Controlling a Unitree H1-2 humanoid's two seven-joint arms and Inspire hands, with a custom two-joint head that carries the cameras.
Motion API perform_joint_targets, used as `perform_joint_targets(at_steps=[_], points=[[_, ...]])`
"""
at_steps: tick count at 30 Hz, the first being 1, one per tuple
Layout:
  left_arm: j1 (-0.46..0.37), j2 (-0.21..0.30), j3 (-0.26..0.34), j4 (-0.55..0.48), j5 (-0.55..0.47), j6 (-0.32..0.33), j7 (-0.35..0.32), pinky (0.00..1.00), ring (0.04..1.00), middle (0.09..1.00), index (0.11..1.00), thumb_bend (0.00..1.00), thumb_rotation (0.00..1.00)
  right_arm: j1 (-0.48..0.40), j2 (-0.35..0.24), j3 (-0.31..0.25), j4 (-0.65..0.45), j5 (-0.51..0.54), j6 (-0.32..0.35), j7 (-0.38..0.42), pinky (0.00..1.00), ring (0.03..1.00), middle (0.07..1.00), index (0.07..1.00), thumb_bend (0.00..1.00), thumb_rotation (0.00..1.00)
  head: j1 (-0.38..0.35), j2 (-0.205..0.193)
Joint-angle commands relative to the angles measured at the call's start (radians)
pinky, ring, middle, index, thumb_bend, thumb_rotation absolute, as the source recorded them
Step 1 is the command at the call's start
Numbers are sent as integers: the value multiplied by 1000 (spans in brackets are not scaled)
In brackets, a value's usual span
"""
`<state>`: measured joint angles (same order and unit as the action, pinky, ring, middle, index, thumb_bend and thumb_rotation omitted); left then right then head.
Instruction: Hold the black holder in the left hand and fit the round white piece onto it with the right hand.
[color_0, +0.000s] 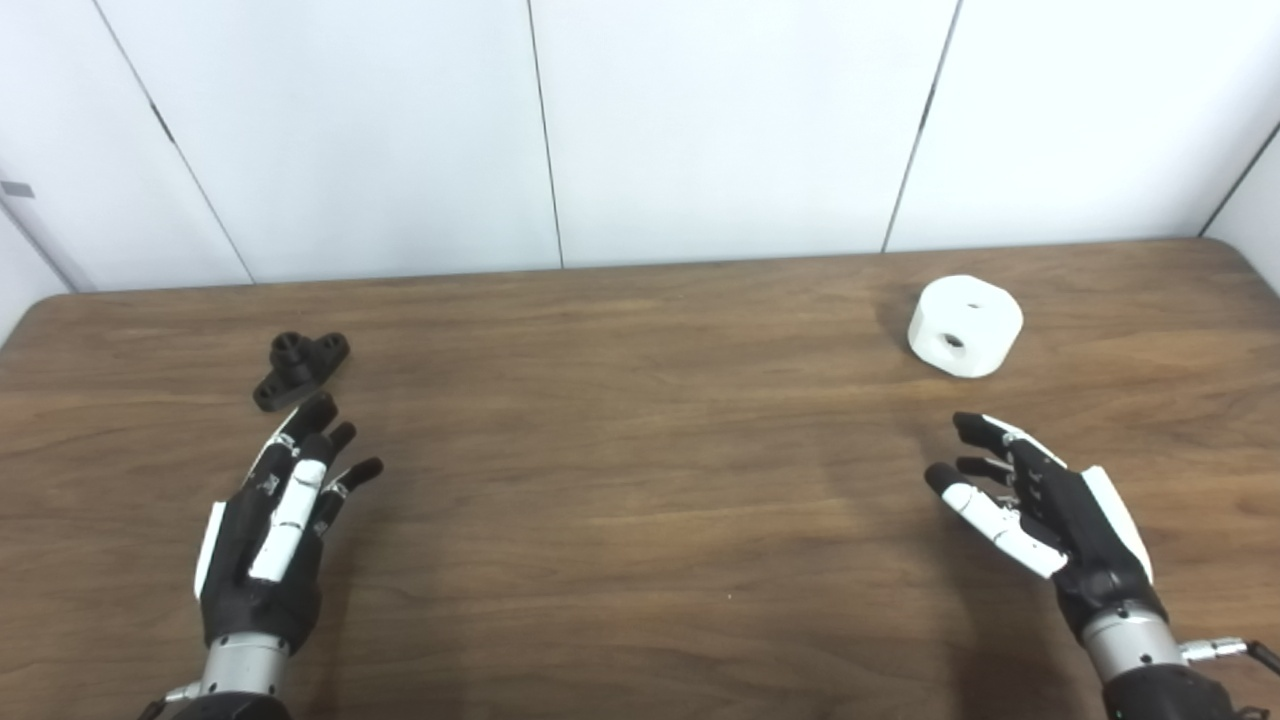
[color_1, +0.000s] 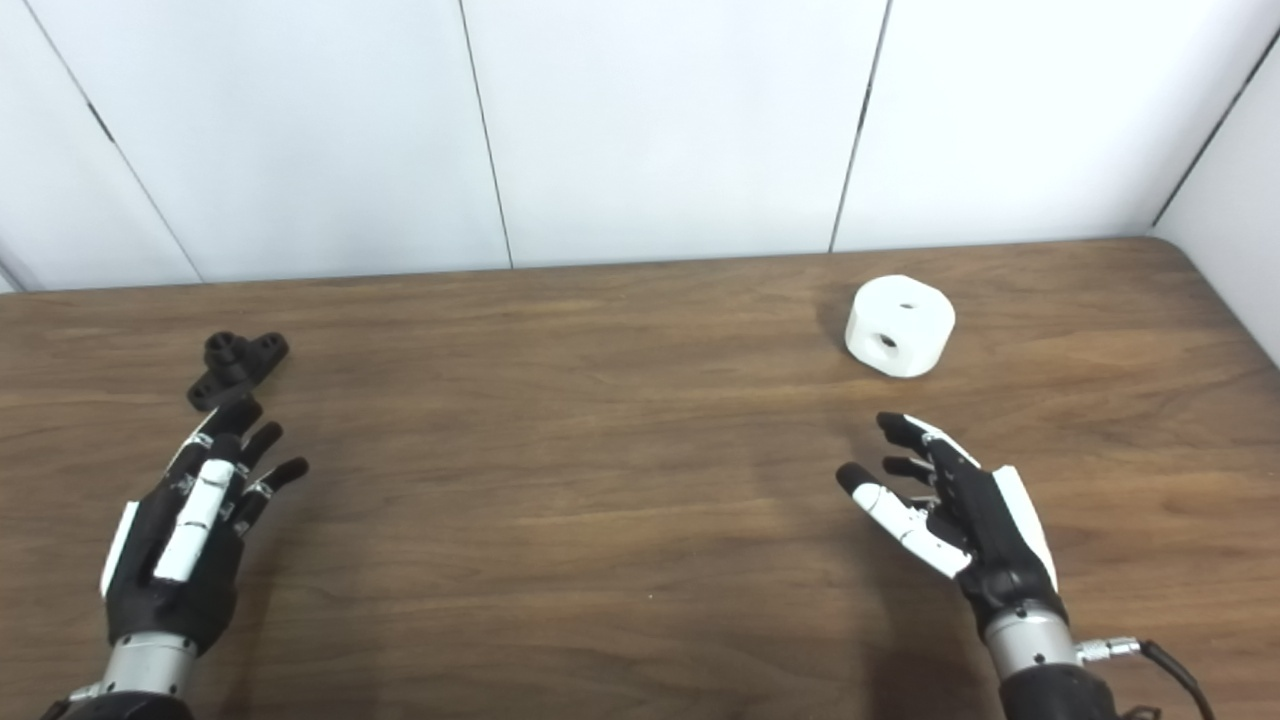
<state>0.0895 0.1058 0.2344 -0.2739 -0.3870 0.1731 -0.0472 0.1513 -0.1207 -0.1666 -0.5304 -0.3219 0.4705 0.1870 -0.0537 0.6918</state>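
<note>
L hand (color_0: 272, 530), R hand (color_0: 1040, 510) empty (parts untouched)

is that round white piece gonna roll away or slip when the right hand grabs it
Probably not roll: the round white piece rests on a flat face on the table. Its smooth, curved side may slip a little in the open right hand. It looks rigid, likely molded or printed plastic, with holes on top and side.

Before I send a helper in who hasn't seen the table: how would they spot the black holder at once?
On the wooden table, look to the far left side, just beyond the left hand fingertips. The black holder lies there: small, dark, with a raised round hub, unlike the round white piece far right.
</note>
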Motion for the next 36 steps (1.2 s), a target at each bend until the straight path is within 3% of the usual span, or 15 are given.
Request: perform_joint_targets(at_steps=[1, 7, 11, 14, 19, 22, 26, 31, 36], points=[[-22, -2, 9, -28, -19, -20, 1, 759, 927, 935, 854, 632, 403, -11, 12, -5, -33, -2, -2, -8, 581, 794, 855, 823, 599, 584, 0, 1], [-20, 5, 3, -16, 0, -44, -12, 742, 913, 927, 848, 633, 409, -11, 9, -2, -27, -1, -3, -14, 576, 789, 851, 820, 604, 585, 2, -6], [-12, 7, -3, -16, 26, -52, -10, 737, 904, 924, 859, 584, 431, -7, 3, 9, -22, 5, -4, -25, 580, 794, 854, 821, 590, 579, 17, -30], [-2, 0, -2, -14, 57, -67, 2, 712, 882, 900, 840, 596, 394, -1, -6, 19, -12, 8, -14, -37, 575, 788, 846, 820, 581, 578, 31, -49], [1, 30, -20, 23, 146, -149, -15, 605, 779, 822, 758, 758, 395, 4, -7, 25, -2, 21, -20, -52, 585, 791, 852, 822, 569, 573, 79, -72], [-7, 59, -35, 50, 330, -274, 26, 524, 701, 754, 722, 793, 484, 6, -13, 27, 9, 24, -34, -61, 579, 787, 850, 819, 557, 567, 124, -94], [-26, 86, -17, 5, 597, -318, 133, 504, 640, 716, 693, 891, 561, 3, -16, 25, 32, 42, -44, -69, 587, 794, 855, 819, 551, 564, 158, -134], [-71, 105, 17, 5, 800, -390, 261, 476, 617, 732, 688, 766, 469, -5, -26, 29, 63, 57, -49, -75, 584, 797, 863, 828, 536, 546, 192, -170], [-101, 151, 35, -1, 925, -366, 294, 498, 640, 721, 723, 760, 479, -15, -40, 30, 99, 75, -80, -85, 568, 794, 862, 826, 521, 539, 229, -199]])
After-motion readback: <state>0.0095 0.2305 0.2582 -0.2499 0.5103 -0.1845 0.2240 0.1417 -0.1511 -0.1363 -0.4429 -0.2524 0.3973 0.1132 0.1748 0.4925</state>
